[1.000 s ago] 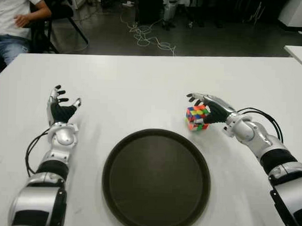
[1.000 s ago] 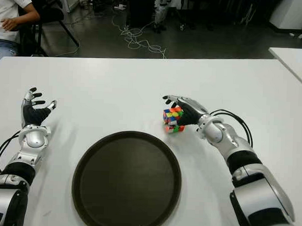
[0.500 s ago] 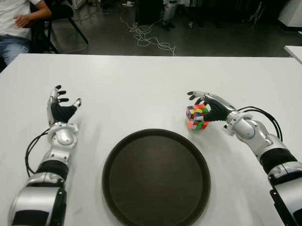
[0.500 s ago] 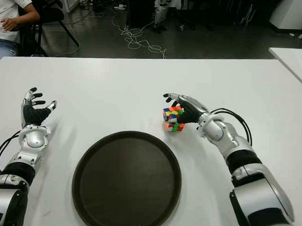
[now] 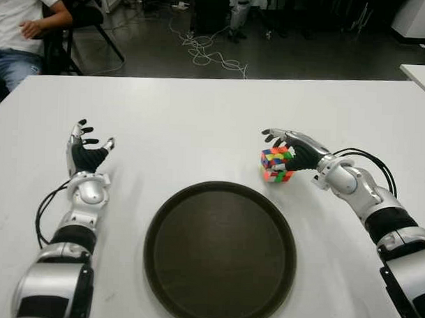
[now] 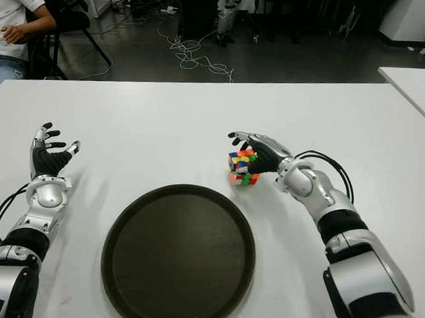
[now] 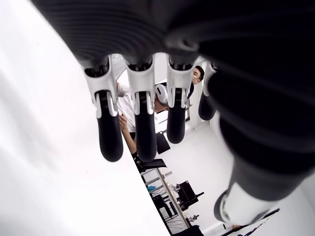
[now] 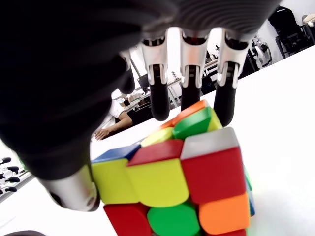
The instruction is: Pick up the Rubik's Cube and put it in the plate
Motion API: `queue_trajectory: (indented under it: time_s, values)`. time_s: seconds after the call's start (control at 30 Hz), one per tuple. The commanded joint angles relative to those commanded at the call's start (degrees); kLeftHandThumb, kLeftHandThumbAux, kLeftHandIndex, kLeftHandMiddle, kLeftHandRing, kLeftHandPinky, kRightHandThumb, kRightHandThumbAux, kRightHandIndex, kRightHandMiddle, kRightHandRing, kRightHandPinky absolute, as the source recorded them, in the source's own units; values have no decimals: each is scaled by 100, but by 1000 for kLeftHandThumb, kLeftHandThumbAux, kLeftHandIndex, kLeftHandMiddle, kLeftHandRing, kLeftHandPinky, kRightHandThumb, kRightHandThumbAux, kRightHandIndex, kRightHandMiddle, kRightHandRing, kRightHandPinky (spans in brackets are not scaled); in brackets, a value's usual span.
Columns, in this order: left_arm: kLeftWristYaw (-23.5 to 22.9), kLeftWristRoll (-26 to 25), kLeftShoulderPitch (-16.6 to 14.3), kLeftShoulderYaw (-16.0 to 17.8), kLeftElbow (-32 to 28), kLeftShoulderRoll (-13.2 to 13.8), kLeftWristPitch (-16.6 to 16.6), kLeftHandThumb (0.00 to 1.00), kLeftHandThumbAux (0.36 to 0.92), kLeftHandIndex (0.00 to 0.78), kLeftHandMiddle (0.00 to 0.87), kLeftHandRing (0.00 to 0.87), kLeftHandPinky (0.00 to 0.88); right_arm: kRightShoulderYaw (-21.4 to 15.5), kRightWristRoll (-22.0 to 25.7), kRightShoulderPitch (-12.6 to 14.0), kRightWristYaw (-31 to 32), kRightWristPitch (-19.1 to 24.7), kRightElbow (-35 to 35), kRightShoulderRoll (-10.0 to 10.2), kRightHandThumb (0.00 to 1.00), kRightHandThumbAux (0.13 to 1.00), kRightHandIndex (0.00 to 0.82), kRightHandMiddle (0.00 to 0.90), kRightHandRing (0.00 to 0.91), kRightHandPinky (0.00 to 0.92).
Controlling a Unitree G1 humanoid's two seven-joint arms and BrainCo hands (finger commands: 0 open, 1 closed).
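From my remote station I saw one white desk [image 5: 200, 124] carrying two things: one Rubik's Cube [image 5: 276, 165] and one round dark plate [image 5: 220, 251].

The right hand [image 5: 298, 152] was at the cube. Its fingers [image 8: 188, 81] reached over the top of the cube, three dark fingertips showing past the far upper edge in the right wrist view, with the thumb down the near side. The fingers were curled around the cube and grasping it. The cube sat directly under those fingers, and I could not tell whether its underside was touching the desk or just off it. It lay beyond the plate's far right rim, close to the rim but outside it, so it was not in the plate.

The left hand [image 5: 85, 154] showed well to the left of the plate, far from the cube. Its four fingers [image 7: 109, 132] and thumb were spread and relaxed, released, holding nothing.

The plate held nothing and lay between the two arms, nearer to me than both sets of fingertips.

Beyond the desk's far edge, one seated person [image 5: 25, 27] showed at the upper left, and a tangle of pale cable [image 5: 206, 50] lay on the dark floor [image 5: 307, 57].
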Motion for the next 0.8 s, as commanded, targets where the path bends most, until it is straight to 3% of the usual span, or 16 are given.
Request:
queue_trajectory:
  time_s: [0.3,0.43,0.53,0.8]
  values:
    - [-9,7,4,-5,-18,-3,24,85,766,129,237,304,402,-19,45,13,8,-72,20,3,239,788,148,277,333,427]
    - [-9,7,14,-6,-24,-4,-6,90,771,132,240,315,432,-26,35,21,-56,-96,19,5,235,778,152,272,321,411]
    - [2,18,14,-11,-11,3,-24,100,769,134,233,299,401,-33,34,27,-97,-101,10,8,232,784,153,268,312,407]
    - [-15,10,25,-2,-2,5,-75,114,761,138,242,318,449,-44,24,37,-249,-124,-18,33,237,809,227,330,370,449]
